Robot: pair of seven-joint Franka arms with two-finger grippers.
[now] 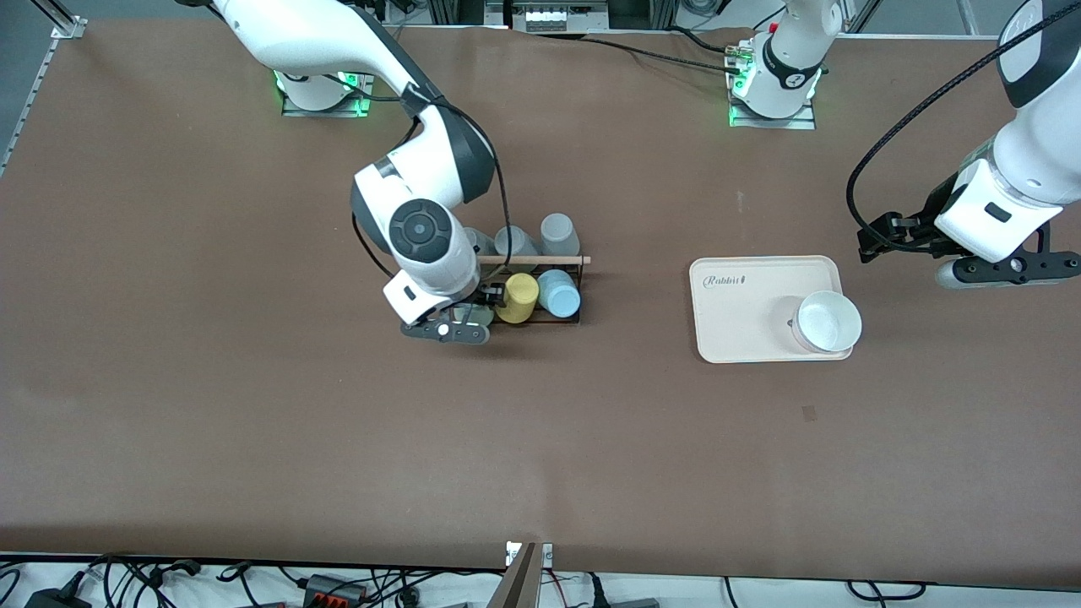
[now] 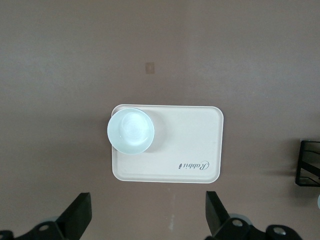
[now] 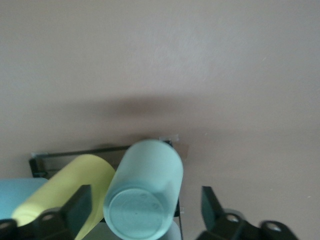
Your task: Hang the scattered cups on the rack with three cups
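- A small black wire rack [image 1: 540,291] with a light wooden rod [image 1: 534,260] across its top is seen on the brown table [image 1: 253,422], and serves as the landmark for everything below.
- Three cups are seen along the side of the rack nearer the front camera: a pale mint-green cup [image 3: 144,195] at the end toward the right arm's base, a yellow cup [image 1: 517,297] in the middle, and a light blue cup [image 1: 558,293] at the end toward the left arm's base.
- In the right wrist view the mint-green cup is shown tilted on the rack, its base turned toward the camera, touching the yellow cup [image 3: 70,187] beside it.
- Grey cups [image 1: 558,234] are seen along the side of the rack farther from the front camera.
- The right gripper [image 1: 456,325] is placed over the mint-green cup's end of the rack. Its jaws are spread wide, one finger [image 3: 80,207] on each side of the cup, and no contact with the cup is seen; nothing is held.
- The left gripper [image 1: 1005,268] is held well apart from the rack, above the table toward the left arm's end, where that arm waits. Its jaws are released, wide open and empty.
- A cream rectangular tray [image 1: 743,321] lies well apart from the rack, toward the left arm's end, with a white bowl [image 1: 828,322] on one corner.
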